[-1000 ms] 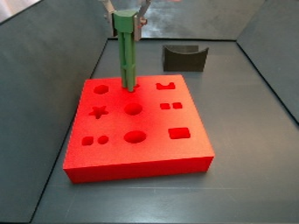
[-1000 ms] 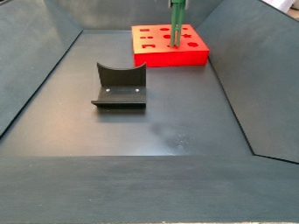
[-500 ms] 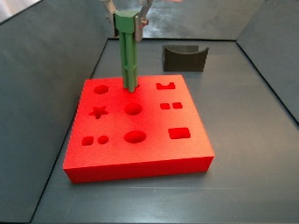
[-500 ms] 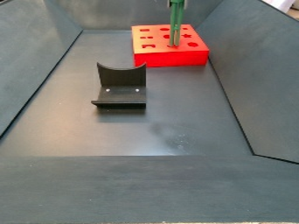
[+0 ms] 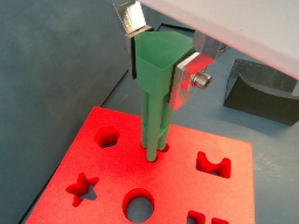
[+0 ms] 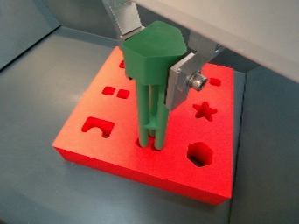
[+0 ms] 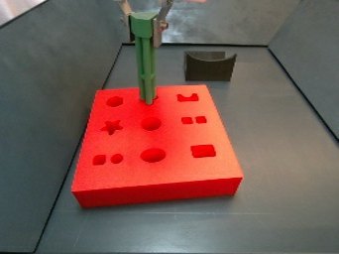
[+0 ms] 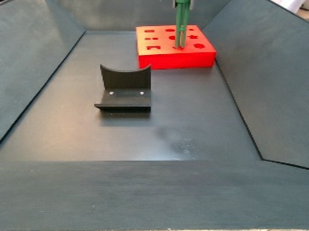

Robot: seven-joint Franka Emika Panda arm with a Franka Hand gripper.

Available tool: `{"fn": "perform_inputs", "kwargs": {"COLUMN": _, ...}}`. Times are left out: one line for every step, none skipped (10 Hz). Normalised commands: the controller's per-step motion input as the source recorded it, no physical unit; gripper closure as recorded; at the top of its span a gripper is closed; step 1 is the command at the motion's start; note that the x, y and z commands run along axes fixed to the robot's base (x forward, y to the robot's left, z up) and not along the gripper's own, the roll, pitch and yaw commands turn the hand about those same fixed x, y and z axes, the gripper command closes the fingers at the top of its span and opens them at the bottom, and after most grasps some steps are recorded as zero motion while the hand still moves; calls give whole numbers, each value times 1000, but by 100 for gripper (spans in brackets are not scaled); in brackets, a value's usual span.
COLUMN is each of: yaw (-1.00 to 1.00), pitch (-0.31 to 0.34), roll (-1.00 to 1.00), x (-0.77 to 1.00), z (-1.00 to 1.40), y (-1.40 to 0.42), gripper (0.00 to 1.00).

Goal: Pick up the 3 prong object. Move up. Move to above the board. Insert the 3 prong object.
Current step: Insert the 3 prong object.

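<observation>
The green 3 prong object stands upright over the red board, its prong tips at the three small holes near the board's far edge. My gripper is shut on its blocky top, as both wrist views show. The prongs reach down to the board's surface; how deep they sit I cannot tell. In a side view the object rises from the board at the far end, and the gripper is cut off above the frame edge.
A dark grey notched block stands behind the board, and shows mid-floor in a side view. The board carries star, circle and square cut-outs. Grey bin walls close in on all sides.
</observation>
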Motion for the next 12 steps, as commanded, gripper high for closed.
{"fn": "perform_inputs", "kwargs": {"yaw": -43, "pitch": -21, "roll": 0, "x": 89, "z": -263, "y": 0, "gripper": 100}}
{"fn": "perform_inputs", "kwargs": {"yaw": -23, "pitch": -47, "roll": 16, "x": 69, "z": -343, "y": 0, "gripper": 100}}
{"fn": "perform_inputs", "kwargs": {"yaw": -11, "pitch": -74, "roll": 21, "x": 29, "z": -406, "y": 0, "gripper": 100}}
{"fn": "perform_inputs", "kwargs": {"yaw": 0, "pitch": -70, "roll": 26, "x": 34, "z": -389, "y": 0, "gripper": 100}}
{"fn": "perform_inputs", "kwargs": {"yaw": 0, "pitch": -51, "roll": 30, "x": 89, "z": -389, "y": 0, "gripper": 100}}
{"fn": "perform_inputs", "kwargs": {"yaw": 0, "pitch": -59, "roll": 11, "x": 69, "z": -389, "y": 0, "gripper": 100}}
{"fn": "perform_inputs", "kwargs": {"yaw": 0, "pitch": -59, "roll": 0, "x": 74, "z": -374, "y": 0, "gripper": 100}}
{"fn": "perform_inputs", "kwargs": {"yaw": 0, "pitch": 0, "roll": 0, "x": 97, "z": -174, "y": 14, "gripper": 100}}
{"fn": "perform_inputs", "kwargs": {"yaw": 0, "pitch": 0, "roll": 0, "x": 91, "z": -134, "y": 0, "gripper": 100}}
{"fn": "perform_inputs", "kwargs": {"yaw": 0, "pitch": -134, "roll": 14, "x": 11, "z": -486, "y": 0, "gripper": 100}}
{"fn": "perform_inputs", "kwargs": {"yaw": 0, "pitch": -146, "roll": 29, "x": 37, "z": -640, "y": 0, "gripper": 100}}
{"fn": "perform_inputs", "kwargs": {"yaw": 83, "pitch": -127, "roll": 83, "x": 89, "z": -683, "y": 26, "gripper": 100}}
